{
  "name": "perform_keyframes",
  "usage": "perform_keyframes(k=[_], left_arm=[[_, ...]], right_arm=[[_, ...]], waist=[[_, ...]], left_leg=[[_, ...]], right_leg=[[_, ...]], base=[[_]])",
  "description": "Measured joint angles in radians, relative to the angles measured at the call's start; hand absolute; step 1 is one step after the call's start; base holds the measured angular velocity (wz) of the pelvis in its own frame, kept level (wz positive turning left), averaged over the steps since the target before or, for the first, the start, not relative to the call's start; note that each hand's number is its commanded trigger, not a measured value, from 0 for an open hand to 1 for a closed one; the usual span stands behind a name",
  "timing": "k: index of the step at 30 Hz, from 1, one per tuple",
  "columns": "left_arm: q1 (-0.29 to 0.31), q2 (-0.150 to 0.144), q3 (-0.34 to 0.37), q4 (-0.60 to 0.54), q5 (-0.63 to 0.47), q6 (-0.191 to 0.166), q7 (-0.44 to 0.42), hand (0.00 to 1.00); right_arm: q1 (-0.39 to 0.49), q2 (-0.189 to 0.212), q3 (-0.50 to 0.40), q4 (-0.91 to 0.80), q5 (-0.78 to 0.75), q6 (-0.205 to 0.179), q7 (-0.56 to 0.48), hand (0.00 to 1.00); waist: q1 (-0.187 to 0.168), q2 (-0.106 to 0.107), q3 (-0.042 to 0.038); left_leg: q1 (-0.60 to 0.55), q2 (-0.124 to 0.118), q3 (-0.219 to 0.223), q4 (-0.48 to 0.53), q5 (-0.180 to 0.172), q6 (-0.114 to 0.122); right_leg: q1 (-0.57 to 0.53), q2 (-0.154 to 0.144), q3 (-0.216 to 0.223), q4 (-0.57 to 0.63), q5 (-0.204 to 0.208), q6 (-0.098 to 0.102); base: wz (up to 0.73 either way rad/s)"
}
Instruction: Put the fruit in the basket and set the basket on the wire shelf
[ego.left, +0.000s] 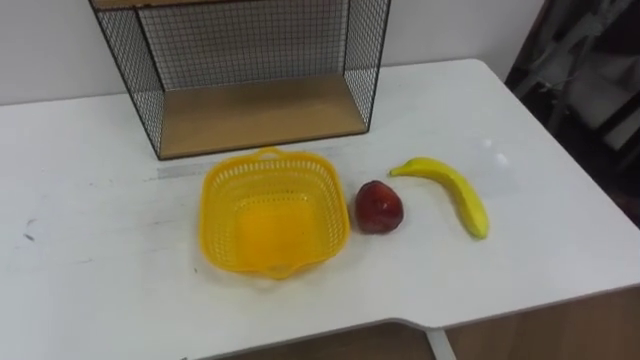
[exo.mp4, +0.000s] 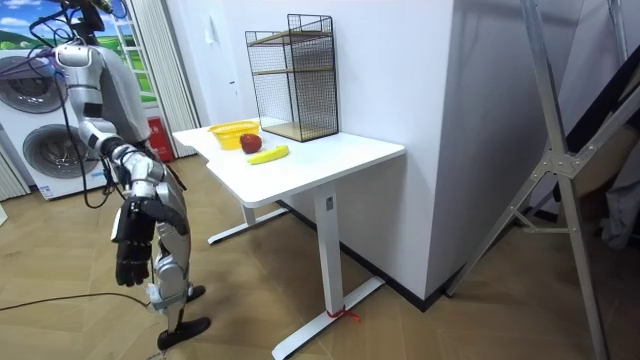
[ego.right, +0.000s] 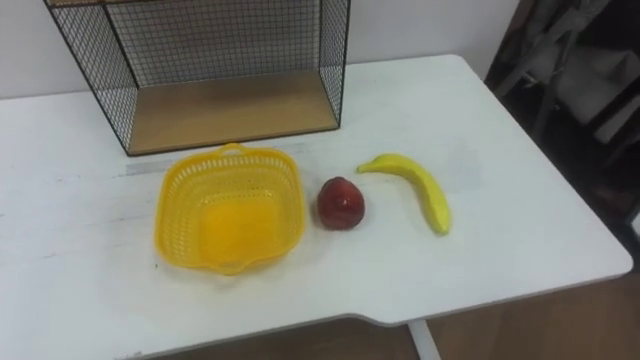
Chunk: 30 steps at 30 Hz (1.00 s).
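Note:
An empty yellow plastic basket (ego.left: 225, 182) sits on the white table (ego.left: 90, 270), just in front of the black wire shelf (ego.left: 260, 115) with its wooden floor. Right of the basket lies a red apple (ego.left: 378, 207), close to its rim. A yellow banana (ego.left: 450, 190) lies further right, apart from the apple. In the room view I stand a step back from the table's end. My right hand (exo.mp4: 130, 255) hangs beside my thigh, fingers relaxed and holding nothing.
The table's front edge (ego.left: 400, 322) runs just below the basket, and its right edge lies past the banana. Washing machines (exo.mp4: 35, 150) stand behind me in the room view. A metal frame (exo.mp4: 560, 150) stands at the room view's right.

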Motion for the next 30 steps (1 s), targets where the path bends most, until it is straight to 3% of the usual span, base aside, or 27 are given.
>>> perform_keyframes(k=[4,10,17,21,30], left_arm=[[-0.007,0.001,-0.006,-0.017,0.007,-0.003,0.0,0.0],[-0.009,0.001,-0.011,-0.02,0.013,-0.016,0.001,0.0],[-0.012,0.012,-0.086,-0.009,0.019,-0.023,0.003,0.0],[-0.021,0.013,-0.137,-0.006,0.019,-0.023,0.003,0.0],[-0.029,0.012,-0.136,0.019,0.02,-0.03,0.003,0.0]], right_arm=[[-0.01,-0.012,0.009,-0.121,-0.136,-0.013,-0.089,0.0],[-0.007,-0.026,0.034,-0.325,-0.558,-0.016,-0.144,0.0],[0.008,-0.033,0.189,-0.546,-0.92,-0.016,-0.137,0.0],[0.011,-0.037,0.262,-0.572,-1.021,-0.016,-0.09,0.0],[0.018,-0.04,0.363,-0.569,-1.074,-0.014,0.122,0.0]], waist=[[0.005,-0.002,0.001],[0.015,0.0,0.0028],[0.041,0.004,0.0045],[0.063,0.009,0.0025],[0.085,0.025,0.0073]], left_leg=[[-0.004,0.0,0.0,-0.002,0.0,0.0],[-0.018,0.001,-0.004,-0.005,0.0,0.0],[-0.011,0.002,0.002,-0.007,0.0,0.0],[-0.007,0.003,0.0,-0.007,0.0,0.0],[0.0,0.005,0.002,-0.006,0.001,0.001]], right_leg=[[-0.003,0.0,0.0,0.001,0.002,-0.001],[-0.018,0.001,-0.003,0.0,0.004,-0.001],[-0.018,0.002,0.002,0.001,0.006,-0.002],[-0.013,0.001,0.0,0.0,0.009,-0.001],[-0.011,0.001,0.004,0.0,0.015,-0.001]], base=[[0.0],[0.0],[-0.03],[0.0],[-0.03]])
